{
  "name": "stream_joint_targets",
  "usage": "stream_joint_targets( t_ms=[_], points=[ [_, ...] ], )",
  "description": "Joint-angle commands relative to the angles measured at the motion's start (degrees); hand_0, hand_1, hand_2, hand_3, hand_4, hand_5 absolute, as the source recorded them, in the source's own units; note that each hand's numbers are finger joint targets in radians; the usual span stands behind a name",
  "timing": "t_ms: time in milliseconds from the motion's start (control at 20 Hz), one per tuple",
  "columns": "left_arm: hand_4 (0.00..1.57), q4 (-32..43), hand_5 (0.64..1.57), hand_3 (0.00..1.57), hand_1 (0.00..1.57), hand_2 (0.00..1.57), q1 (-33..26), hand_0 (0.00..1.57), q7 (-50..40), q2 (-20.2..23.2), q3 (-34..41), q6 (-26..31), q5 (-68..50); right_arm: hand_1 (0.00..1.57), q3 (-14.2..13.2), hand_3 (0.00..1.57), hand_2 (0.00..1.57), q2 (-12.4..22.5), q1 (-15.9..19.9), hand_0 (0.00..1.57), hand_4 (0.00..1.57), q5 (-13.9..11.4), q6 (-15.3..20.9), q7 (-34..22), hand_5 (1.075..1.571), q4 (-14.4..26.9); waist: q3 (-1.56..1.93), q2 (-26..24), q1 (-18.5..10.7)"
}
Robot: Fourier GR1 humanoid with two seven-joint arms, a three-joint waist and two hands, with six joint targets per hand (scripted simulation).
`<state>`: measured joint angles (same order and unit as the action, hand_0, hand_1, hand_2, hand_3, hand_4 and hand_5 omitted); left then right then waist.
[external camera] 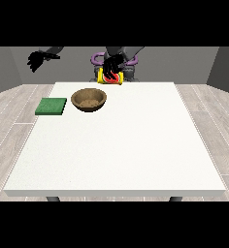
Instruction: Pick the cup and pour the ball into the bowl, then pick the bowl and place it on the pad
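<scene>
1. Front view: the brown bowl [89,100] stands on the white table [136,145], near its far edge.
2. The green pad [51,106] lies flat beside the bowl, toward the view's left.
3. The hand at the view's right [112,63] grasps the yellow cup [110,77], tipped on its side, beyond the bowl.
4. The hand at the view's left [37,59] hangs raised beyond the pad with fingers spread, grasping nothing.

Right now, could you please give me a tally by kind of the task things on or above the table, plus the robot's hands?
Cups: 1, the yellow cup, held tipped on its side in the hand at the view's right
Bowls: 1, the brown bowl
Pads: 1, the green pad
Hands: 2, the other being the hand at the view's left, raised
Balls: none visible
Total: 5
</scene>
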<state>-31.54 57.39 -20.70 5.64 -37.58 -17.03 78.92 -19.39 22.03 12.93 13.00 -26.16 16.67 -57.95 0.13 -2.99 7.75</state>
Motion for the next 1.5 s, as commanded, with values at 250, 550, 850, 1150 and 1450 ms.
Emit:
stream_joint_targets(
  t_ms=[250,550,850,1150,1450],
  points=[
    [1.51,2.72,1.178,1.57,1.46,1.57,2.47,1.46,1.14,-3.04,-10.73,12.41,13.01,0.0,-0.83,0.0,0.0,1.19,0.07,0.0,0.0,0.84,-0.89,-0.89,1.571,1.26,-0.1,-2.74,-0.32],
    [1.53,-0.77,1.134,1.57,1.45,1.57,1.65,1.45,2.87,-1.29,-9.98,10.6,17.22,0.0,-0.06,0.0,0.0,-0.45,-1.62,0.0,0.0,-1.78,1.47,2.51,1.569,2.76,-0.11,-0.07,-4.27],
    [1.57,-8.19,1.19,1.57,1.3,1.57,-2.84,1.3,-3.01,-2.09,14.47,-0.87,-6.82,0.0,-1.86,0.0,0.0,-0.52,-0.37,0.0,0.22,0.85,4.31,-3.56,1.565,1.54,-0.87,-0.42,-7.97],
    [0.89,-17.82,1.502,0.0,0.56,0.0,-12.84,0.56,2.49,-5.51,28.83,-12.07,-29.48,0.0,-0.79,0.0,0.0,-4.01,-1.69,0.0,0.36,0.97,5.04,-2.43,1.568,0.27,-1.44,2.64,-9.13],
    [0.0,-28.52,1.556,0.0,0.0,0.0,-23.4,0.0,16.17,-5.61,31.34,-11.25,-57.22,0.0,1.78,0.0,0.0,-7.31,1.21,0.0,0.29,-0.58,7.73,-2.24,1.57,-2.6,-1.13,7.32,-6.5]
  ],
)
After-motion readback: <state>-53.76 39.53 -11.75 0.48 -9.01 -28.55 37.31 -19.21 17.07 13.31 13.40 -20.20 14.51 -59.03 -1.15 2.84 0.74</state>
